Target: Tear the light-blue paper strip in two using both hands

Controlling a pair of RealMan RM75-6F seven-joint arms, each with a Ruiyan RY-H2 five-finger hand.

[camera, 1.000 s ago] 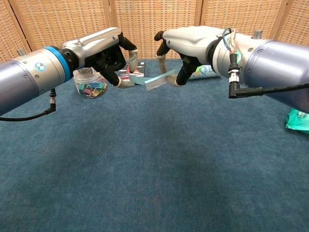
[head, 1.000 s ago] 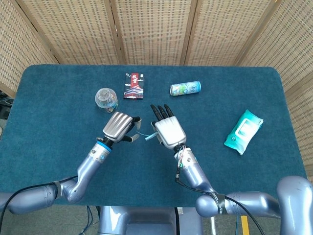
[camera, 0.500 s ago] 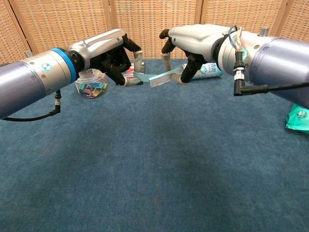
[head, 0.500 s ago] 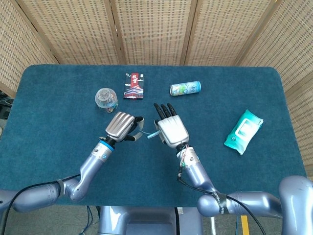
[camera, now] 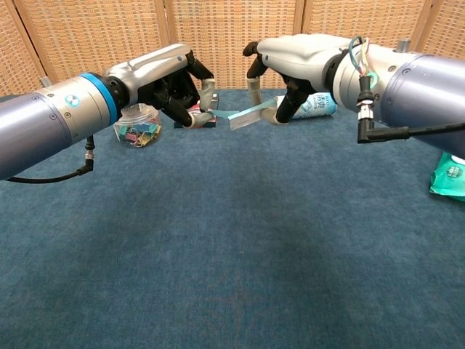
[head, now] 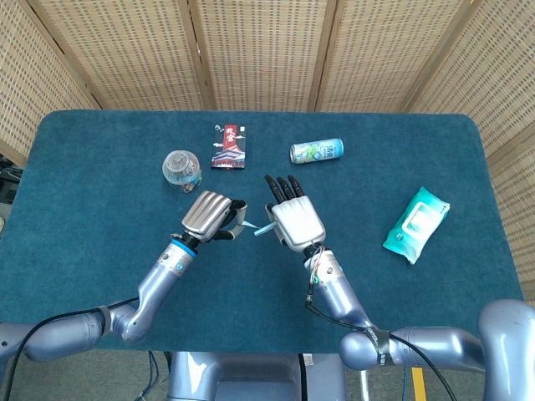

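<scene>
Clearly both hands are already on the work. The left robot hand pinches one end of the light-blue paper strip, its fingers curled tight around that end, and the right robot hand pinches the other end between thumb and fingertip while its remaining fingers reach out toward twelve o'clock in the head view. The strip hangs in the air between them, above the middle of the desk, and looks whole from end to end; only a short length shows between the two hands in the head view.

Paper this thin should be nearly weightless, limp and easy to crumple, and it will likely slip out of smooth fingertips if pulled straight along its length. Tearing probably calls for firm pinches close on either side of one spot on an edge, then moving the hands opposite ways across the strip.

Well apart at eleven o'clock on the desk sits a clear jar of clips; at twelve a card box; at one a can; at three a wipes pack.
</scene>
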